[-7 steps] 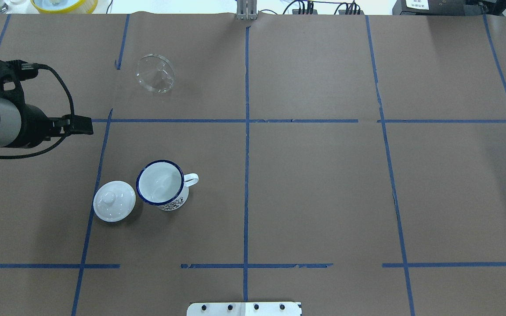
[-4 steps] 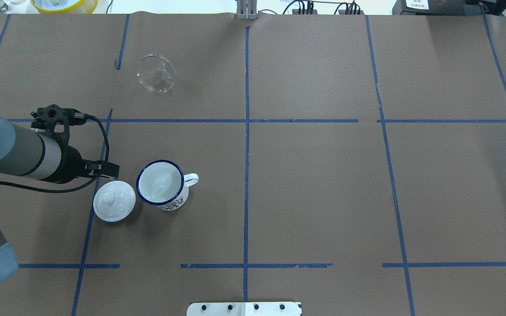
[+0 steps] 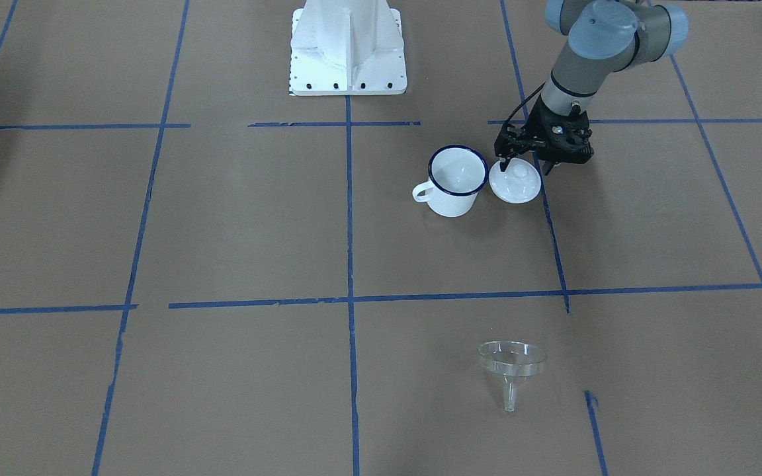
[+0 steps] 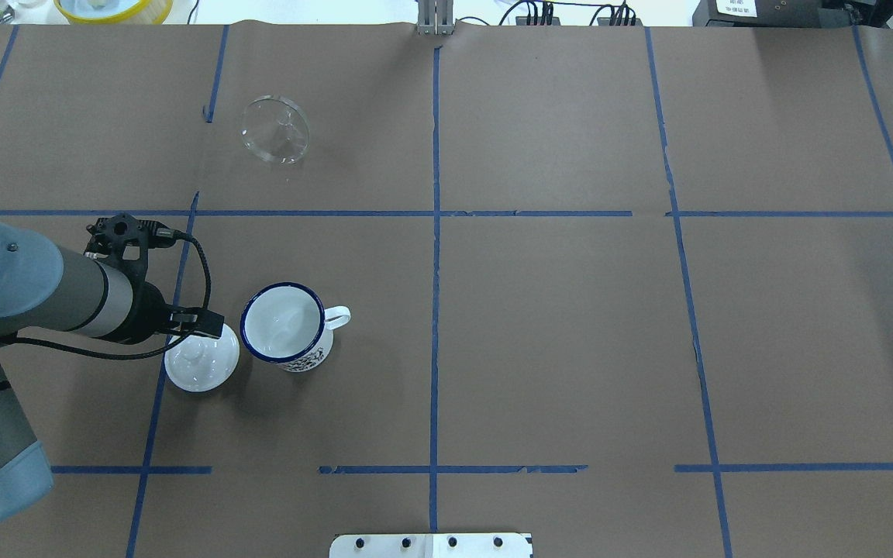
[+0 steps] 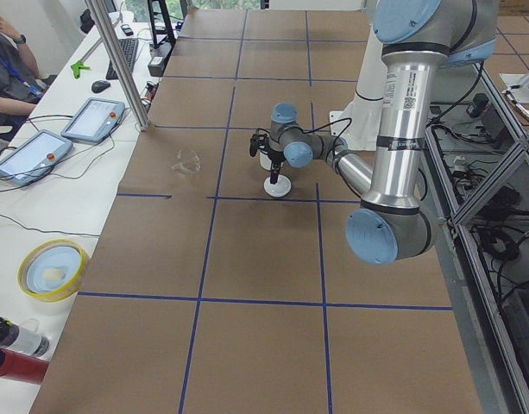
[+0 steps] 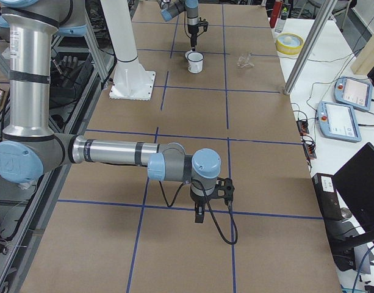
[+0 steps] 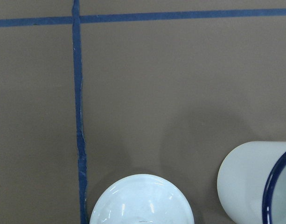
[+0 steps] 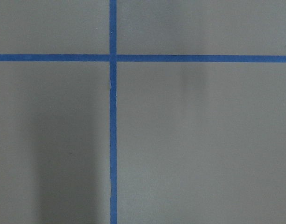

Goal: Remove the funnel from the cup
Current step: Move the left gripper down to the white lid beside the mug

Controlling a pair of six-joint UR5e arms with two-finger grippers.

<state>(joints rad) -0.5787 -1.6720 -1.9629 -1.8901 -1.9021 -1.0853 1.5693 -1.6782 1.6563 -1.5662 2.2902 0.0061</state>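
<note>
**Clear funnel lies out of the mug, well away on the worktop**

The small transparent clear funnel (image 3: 512, 360) is not in the white enamel mug with the dark blue rim (image 3: 455, 188). It lies on its side on the brown paper-covered worktop (image 3: 222, 218), well apart from the mug and beyond a blue tape line (image 3: 421, 296). Its wide round rim is tilted and its short spout points away from the robot. The mug stands upright and looks empty, and a white round lid with a knob (image 3: 516, 185) sits just beside it. On this evidence the removal looks complete.

The funnel looks light, stiff and thin-walled. It is probably smooth plastic or glass, so it is likely slippery, and it could crack under a hard squeeze. Lying on its side it may roll or skid if nudged. The rim wall seems the best place to take hold, with one finger inside and one outside and only modest force. The spout is narrow and would slip more easily.

The left gripper (image 3: 524, 164) hovers low over the far edge of the lid, close beside the mug. Its wrist camera shows none of its fingers, and the other views do not settle whether they are apart or together. The right gripper (image 6: 199, 217) hangs over bare paper far from everything, and its state cannot be told either.
</note>
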